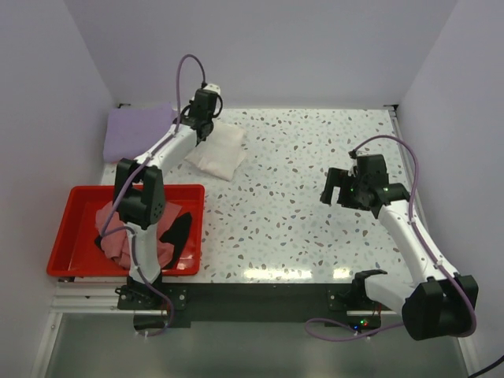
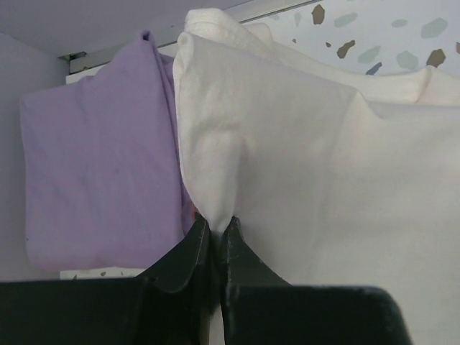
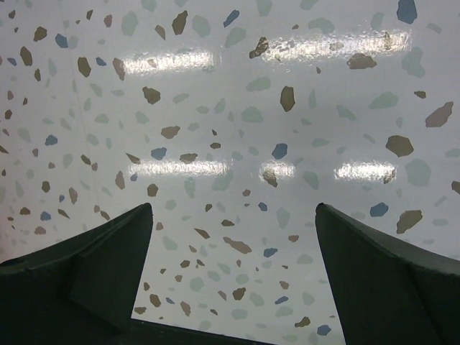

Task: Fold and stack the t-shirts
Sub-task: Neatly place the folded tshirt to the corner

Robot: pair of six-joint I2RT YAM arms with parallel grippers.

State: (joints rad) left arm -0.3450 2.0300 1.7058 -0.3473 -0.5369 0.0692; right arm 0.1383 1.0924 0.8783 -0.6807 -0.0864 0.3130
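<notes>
A folded cream-white t-shirt (image 1: 217, 150) is held up over the back left of the table, next to a folded lavender t-shirt (image 1: 138, 130) in the far left corner. My left gripper (image 1: 201, 126) is shut on the cream shirt's edge; in the left wrist view the cloth (image 2: 302, 165) is pinched into a peak between the gripper (image 2: 217, 224) tips, with the lavender shirt (image 2: 100, 172) just to its left. A pink t-shirt (image 1: 118, 232) and a black one (image 1: 178, 234) lie crumpled in the red tray. My right gripper (image 1: 337, 191) hovers open over bare table at the right, fingers (image 3: 122, 244) wide apart.
The red plastic tray (image 1: 71, 216) sits at the front left edge. White walls close in the table on the left, back and right. The terrazzo tabletop (image 1: 299, 197) spreads between the two arms.
</notes>
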